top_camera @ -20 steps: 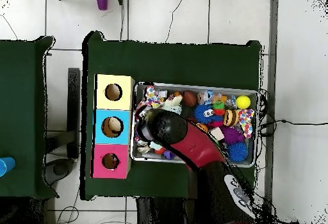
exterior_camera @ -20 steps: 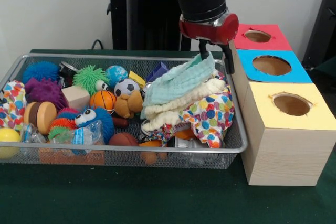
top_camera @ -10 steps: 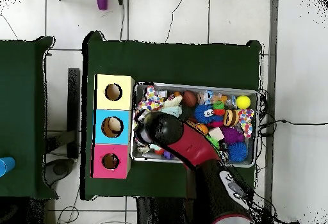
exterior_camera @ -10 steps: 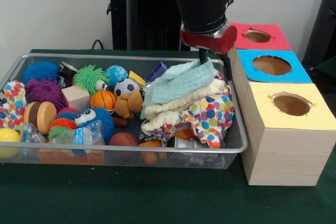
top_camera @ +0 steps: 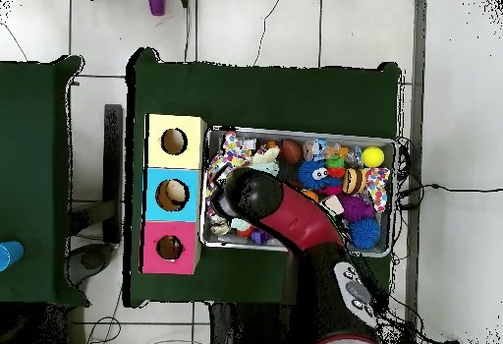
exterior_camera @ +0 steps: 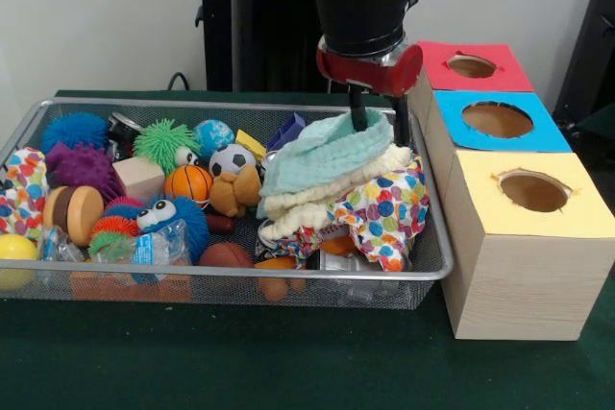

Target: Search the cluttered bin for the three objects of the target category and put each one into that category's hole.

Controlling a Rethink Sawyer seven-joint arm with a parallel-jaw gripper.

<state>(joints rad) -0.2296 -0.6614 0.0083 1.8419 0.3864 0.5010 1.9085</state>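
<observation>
The bin (exterior_camera: pixel 192 275) of silver mesh holds a heap of toys and cloths; it also shows in the overhead view (top_camera: pixel 305 131). A mint cloth (exterior_camera: pixel 322 151) lies on a cream cloth (exterior_camera: pixel 336 184) and a polka-dot cloth (exterior_camera: pixel 384 213) at the bin's right end. My gripper (exterior_camera: pixel 380 122) hangs open over the mint cloth's upper right corner, one finger at the cloth's top edge, the other beside the bin's right rim. The hole (exterior_camera: pixel 471 66) in the red-topped box is right of the gripper; it shows in the overhead view (top_camera: pixel 169 248). In the overhead view the arm (top_camera: pixel 255 198) hides the gripper.
A blue-topped box (exterior_camera: pixel 498 120) and a yellow-topped box (exterior_camera: pixel 533 189) stand in line with the red one beside the bin. The bin's left part holds a green spiky ball (exterior_camera: pixel 165 141), a small basketball (exterior_camera: pixel 188 182), a soccer ball (exterior_camera: pixel 231 160) and a blue fuzzy creature (exterior_camera: pixel 173 221).
My gripper has shifted a little to the left in the front view and slightly down, onto the mint cloth's top edge. The mint cloth's upper right end has been pushed down; the toys have not moved.
</observation>
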